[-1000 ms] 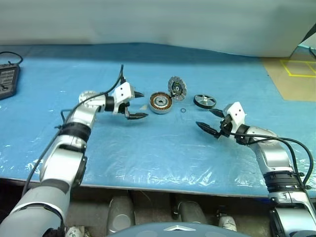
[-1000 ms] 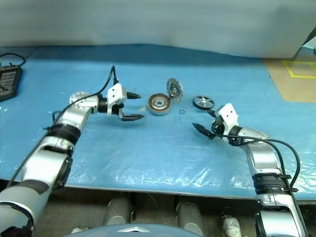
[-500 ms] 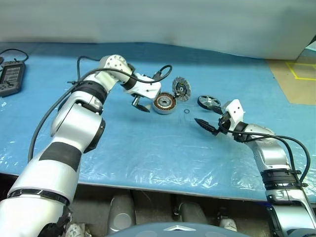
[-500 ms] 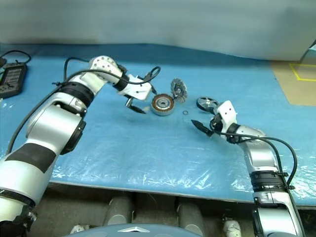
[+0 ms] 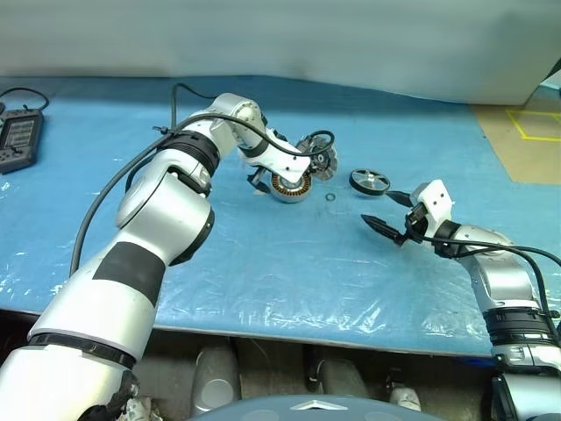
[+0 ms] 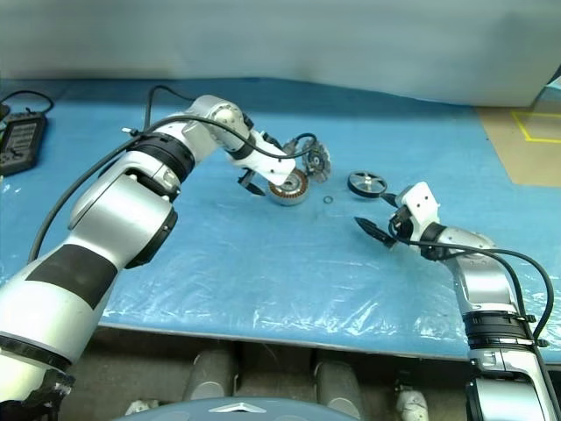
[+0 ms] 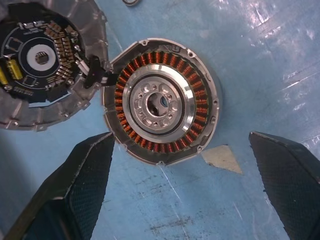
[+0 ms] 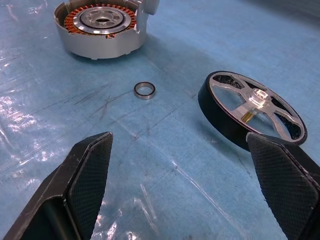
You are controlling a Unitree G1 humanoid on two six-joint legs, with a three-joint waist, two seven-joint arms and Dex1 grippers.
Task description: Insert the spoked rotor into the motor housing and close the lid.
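The motor housing (image 7: 160,102), a silver shell with copper windings, lies open side up on the blue table. My left gripper (image 7: 181,144) hangs open just above it, pointing down, with nothing between its fingers. Tilted against the housing's far side stands the lid (image 5: 321,160), its circuit-board face showing in the left wrist view. The spoked rotor (image 5: 369,181), black-rimmed with silver spokes, lies flat to the right of them. My right gripper (image 5: 384,211) is open and empty, close in front of the rotor (image 8: 257,98) and clear of it.
A small metal ring (image 5: 330,197) lies between housing and rotor. A black device (image 5: 19,139) with a cable sits at the table's far left. A tan patch with yellow tape (image 5: 526,140) lies at the table's far right corner. Crinkled plastic sheet (image 5: 263,263) covers the near table.
My left arm has swung right, risen and rolled, so its gripper now points down over the housing instead of standing left of it. The right gripper has hardly moved.
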